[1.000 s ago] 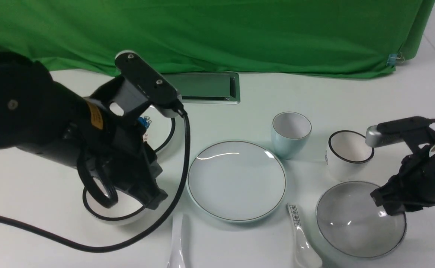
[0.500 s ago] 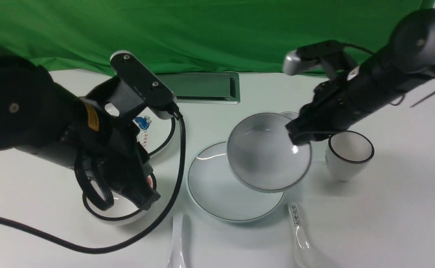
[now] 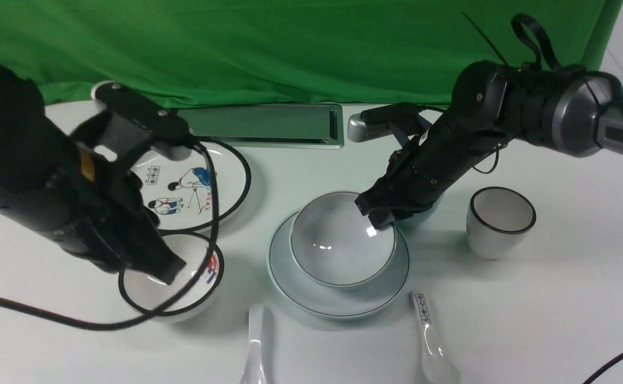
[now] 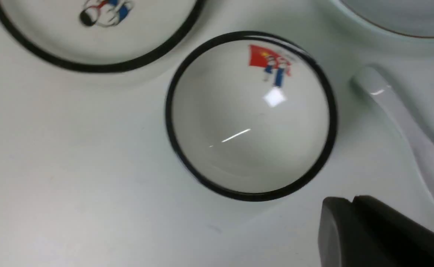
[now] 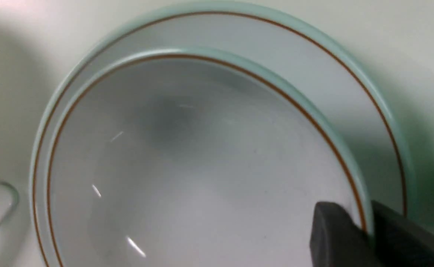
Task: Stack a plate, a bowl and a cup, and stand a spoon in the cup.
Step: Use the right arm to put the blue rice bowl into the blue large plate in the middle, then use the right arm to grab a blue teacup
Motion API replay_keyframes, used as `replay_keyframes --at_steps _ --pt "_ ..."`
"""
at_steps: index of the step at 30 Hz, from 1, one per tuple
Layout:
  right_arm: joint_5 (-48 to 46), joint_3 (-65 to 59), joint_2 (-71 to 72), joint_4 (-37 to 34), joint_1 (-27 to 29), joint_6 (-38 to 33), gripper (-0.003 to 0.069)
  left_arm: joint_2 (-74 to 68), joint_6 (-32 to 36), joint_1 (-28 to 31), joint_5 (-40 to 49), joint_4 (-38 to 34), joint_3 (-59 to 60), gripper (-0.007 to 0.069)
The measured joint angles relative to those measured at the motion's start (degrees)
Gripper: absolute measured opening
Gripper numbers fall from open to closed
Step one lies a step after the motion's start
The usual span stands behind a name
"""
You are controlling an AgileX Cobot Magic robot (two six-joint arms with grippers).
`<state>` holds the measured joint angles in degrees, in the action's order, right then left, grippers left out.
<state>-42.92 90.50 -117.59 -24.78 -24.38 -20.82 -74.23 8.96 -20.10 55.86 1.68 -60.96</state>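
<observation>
Crockery covers a white tabletop. Seen from the front, the plain pale grey-blue glossy bowl with a thin dark rim line sits upright on the round pale blue-white ceramic plate, set toward the plate's 12 o'clock. The right gripper is at that bowl's 2 o'clock rim, one finger inside and one outside; whether they pinch the rim or merely straddle it cannot be told. The pale blue handleless cup stands off the plate at its 2 o'clock, mostly hidden behind that gripper. The all-white glossy ceramic soup spoon lies on the table at the plate's 7 o'clock. The left gripper, fingers together and empty, hangs over the white black-rimmed bowl with a red-blue picture at the plate's 9 o'clock. A white black-rimmed cup stands at 3 o'clock, a white spoon with black characters lies at 5 o'clock, and a black-rimmed cartoon plate lies at 10 o'clock
</observation>
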Motion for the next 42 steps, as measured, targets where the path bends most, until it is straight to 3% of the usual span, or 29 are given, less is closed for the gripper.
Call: replay_keyframes --at_steps 4,8,13,19,21,25,29,35,37,40,41,42 --pt "0.28 0.33 0.0 -0.06 0.0 0.0 0.0248 0.0 -0.15 5.4 -0.61 -1.68 0.0 0.0005" --pt "-0.59 0.45 0.07 -0.12 0.0 0.0 0.0316 0.0 -0.15 7.65 -1.57 -2.42 0.0 0.0062" --pt "-6.88 3.78 1.63 3.67 0.0 -0.11 0.0332 0.0 -0.16 7.73 -1.91 -3.99 0.0 0.0179" --pt "-10.84 13.18 5.5 17.91 0.0 4.41 0.0351 0.0 -0.16 7.73 -3.34 -5.36 0.0 0.0298" --pt "-9.85 15.12 5.48 22.8 0.4 7.47 0.0388 0.0 -0.16 7.73 -4.4 -5.65 0.0 0.0315" --pt "-8.67 15.41 3.14 24.78 1.73 9.58 0.0465 0.0 -0.16 7.73 -4.76 -5.78 0.0 0.0321" --pt "-8.43 15.41 -1.12 24.78 2.79 10.42 0.0486 0.0 -0.16 7.73 -4.76 -5.79 0.0 0.0321" --pt "-8.21 15.41 -5.74 24.78 3.4 10.9 0.0484 0.0 -0.16 7.73 -4.76 -5.79 0.0 0.0321" --pt "-8.04 15.41 -6.73 24.78 3.4 10.9 0.0448 0.0 -0.16 7.73 -4.76 -5.79 0.0 0.0321" --pt "-7.99 15.41 -7.39 24.78 3.4 10.9 0.0361 0.0 -0.16 7.73 -4.87 -5.79 0.0 0.0323" --pt "-8.06 15.41 -7.63 24.78 3.4 10.9 0.0297 0.0 -0.16 7.73 -4.93 -5.79 0.0 0.0323" --pt "-8.77 15.48 -7.72 24.13 3.4 10.35 0.0163 0.0 -0.16 7.73 -4.97 -5.79 0.0 0.0323"
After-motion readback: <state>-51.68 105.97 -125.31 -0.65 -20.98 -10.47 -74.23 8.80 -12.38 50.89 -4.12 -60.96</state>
